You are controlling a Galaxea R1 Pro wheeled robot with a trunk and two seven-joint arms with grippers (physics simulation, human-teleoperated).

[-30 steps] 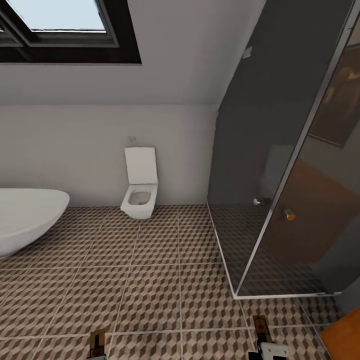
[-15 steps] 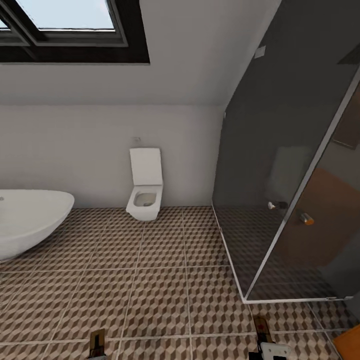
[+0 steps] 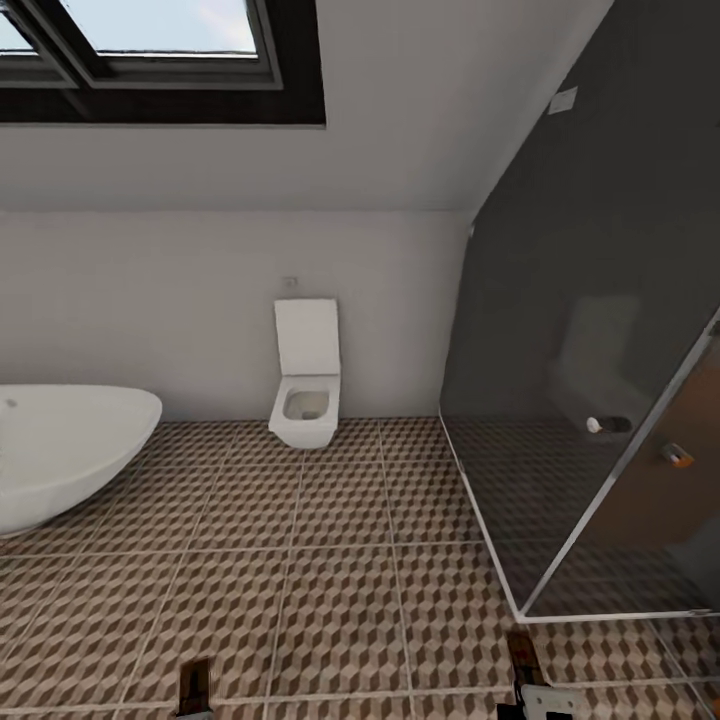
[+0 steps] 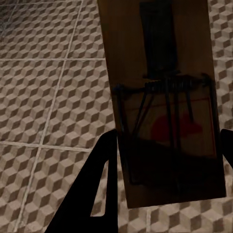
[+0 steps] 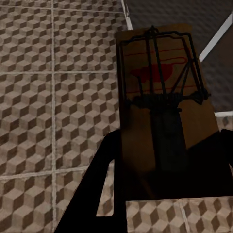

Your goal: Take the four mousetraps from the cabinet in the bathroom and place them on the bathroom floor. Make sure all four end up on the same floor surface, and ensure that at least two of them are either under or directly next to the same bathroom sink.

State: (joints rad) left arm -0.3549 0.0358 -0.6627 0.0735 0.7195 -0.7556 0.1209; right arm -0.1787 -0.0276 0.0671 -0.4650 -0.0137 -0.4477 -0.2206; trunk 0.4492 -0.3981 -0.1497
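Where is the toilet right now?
In the head view, the toilet stands against the far white wall, between the bathtub on the left and the glass shower on the right.

Toilet stands against the far wall (bathtub left, shower enclosure right)

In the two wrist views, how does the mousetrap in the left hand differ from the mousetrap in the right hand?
The left hand's mousetrap shows its red mark at the end nearer the camera; the right hand's mousetrap shows its mark at the far end. The left one hangs over the patterned floor tiles alone; the right one reaches over the white edge of the dark shower enclosure. Both are flat brown boards with dark wire parts, each held between dark fingers.
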